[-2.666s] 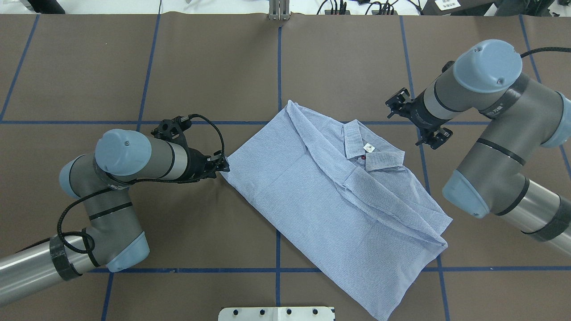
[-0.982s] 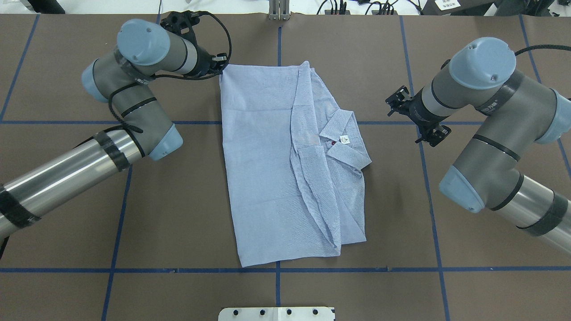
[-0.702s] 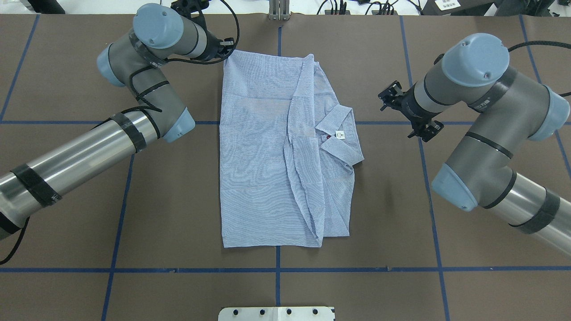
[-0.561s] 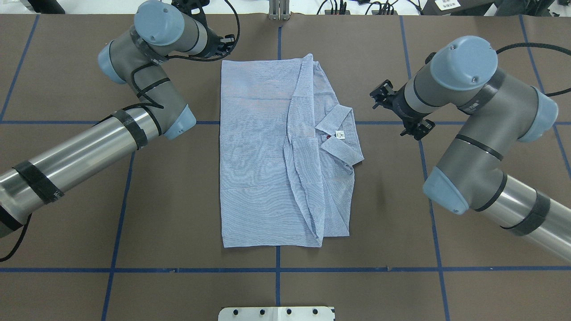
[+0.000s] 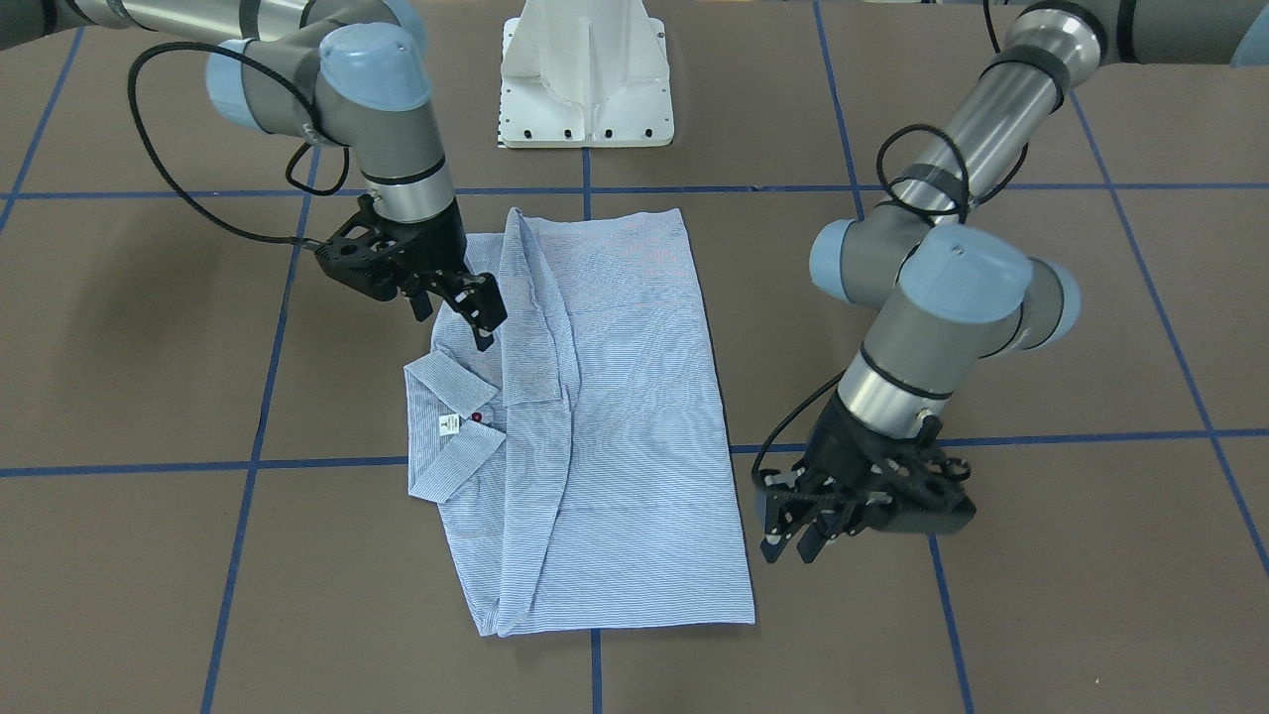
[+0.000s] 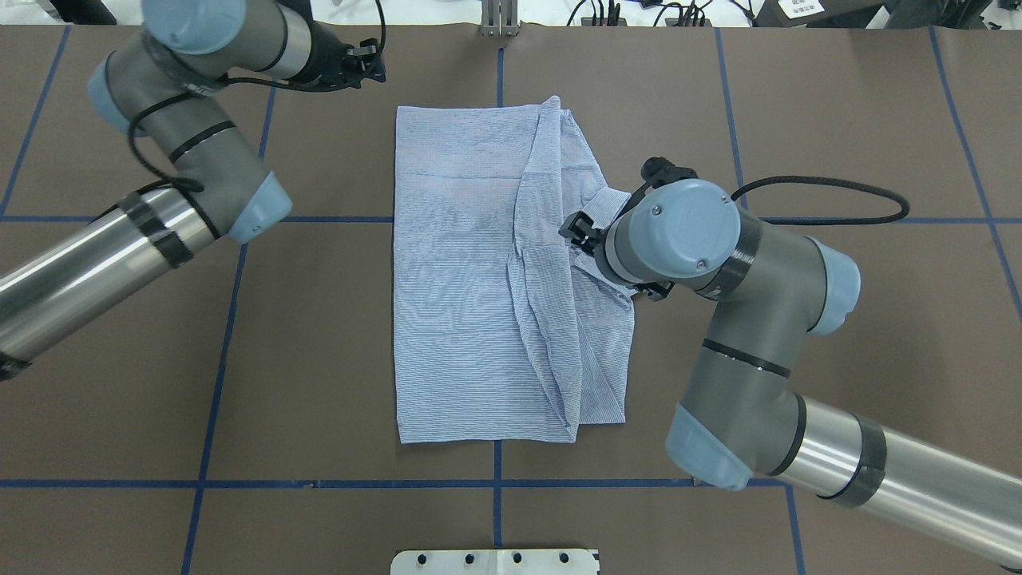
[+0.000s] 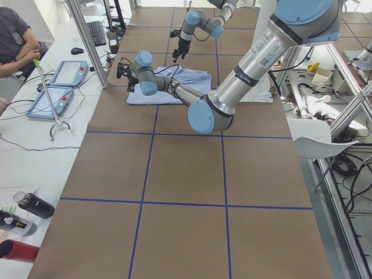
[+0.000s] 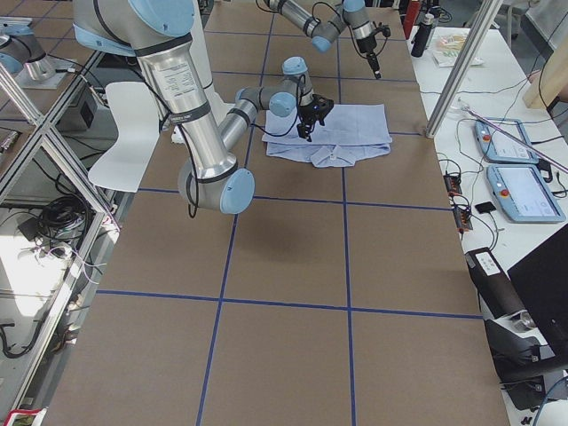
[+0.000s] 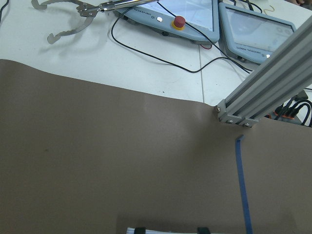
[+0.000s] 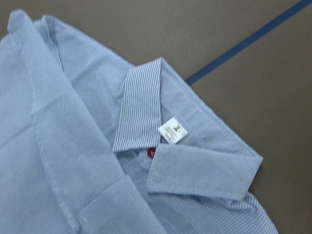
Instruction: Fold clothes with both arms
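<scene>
The light blue striped shirt [image 6: 471, 279] lies flat on the brown table, folded into a long rectangle, collar toward my right side. In the right wrist view the collar [image 10: 141, 107], white neck tag [image 10: 173, 131] and a red button [image 10: 151, 153] show close below. My right gripper [image 5: 456, 317] hangs open just over the shirt [image 5: 615, 416] beside the collar, holding nothing. My left gripper [image 5: 793, 540] stands open off the cloth, near the shirt's far corner, and shows at the table's far edge [image 6: 369, 65] from overhead.
The white pedestal base [image 5: 585, 74] sits at the table's near-robot edge. An aluminium post [image 9: 263, 87] and control tablets [image 9: 170, 19] stand just past the far edge by my left gripper. A seated person [image 7: 14, 40] is beyond the table. Blue tape lines [image 6: 495, 483] cross the table.
My left gripper dragged the shirt straight toward the far edge, let go of its corner and drew away leftward. My right arm swung in from the right to above the collar.
</scene>
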Controlling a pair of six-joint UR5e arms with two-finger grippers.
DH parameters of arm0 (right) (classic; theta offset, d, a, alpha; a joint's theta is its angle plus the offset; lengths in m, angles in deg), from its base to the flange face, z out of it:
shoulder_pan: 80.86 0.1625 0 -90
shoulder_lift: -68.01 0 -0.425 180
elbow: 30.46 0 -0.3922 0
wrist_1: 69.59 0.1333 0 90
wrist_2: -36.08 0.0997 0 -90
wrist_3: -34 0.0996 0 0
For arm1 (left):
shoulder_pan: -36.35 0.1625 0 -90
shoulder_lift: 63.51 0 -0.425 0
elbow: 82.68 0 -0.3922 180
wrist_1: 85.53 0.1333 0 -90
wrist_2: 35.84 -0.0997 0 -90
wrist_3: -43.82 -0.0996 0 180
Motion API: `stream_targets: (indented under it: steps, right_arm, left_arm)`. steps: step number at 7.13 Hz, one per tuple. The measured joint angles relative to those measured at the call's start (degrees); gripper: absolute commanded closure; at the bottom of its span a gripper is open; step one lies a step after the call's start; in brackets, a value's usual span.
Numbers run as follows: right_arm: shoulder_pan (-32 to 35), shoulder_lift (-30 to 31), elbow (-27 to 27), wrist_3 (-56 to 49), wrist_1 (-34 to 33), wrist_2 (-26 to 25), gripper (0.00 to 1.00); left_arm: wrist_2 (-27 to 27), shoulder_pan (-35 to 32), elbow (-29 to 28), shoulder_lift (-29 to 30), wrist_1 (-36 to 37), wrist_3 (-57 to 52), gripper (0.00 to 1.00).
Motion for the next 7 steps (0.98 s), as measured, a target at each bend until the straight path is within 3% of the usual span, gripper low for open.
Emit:
stream_targets:
  steps: [2, 3, 7]
  right_arm:
    - [-5.36, -1.01, 0.04, -8.13, -1.42, -1.95, 0.0]
    - [-7.62, -1.68, -0.04, -15.4, -3.17, -2.34, 0.0]
    - [-12.5, -3.43, -0.64, -39.43, -11.55, -2.72, 0.0]
  left_arm:
    - [3.17, -0.98, 17.12, -10.77, 6.3, -0.11, 0.54]
    - [3.94, -1.64, 21.79, -13.97, 9.2, -0.16, 0.54]
    - [4.5, -2.35, 25.79, -18.66, 11.71, -0.06, 0.54]
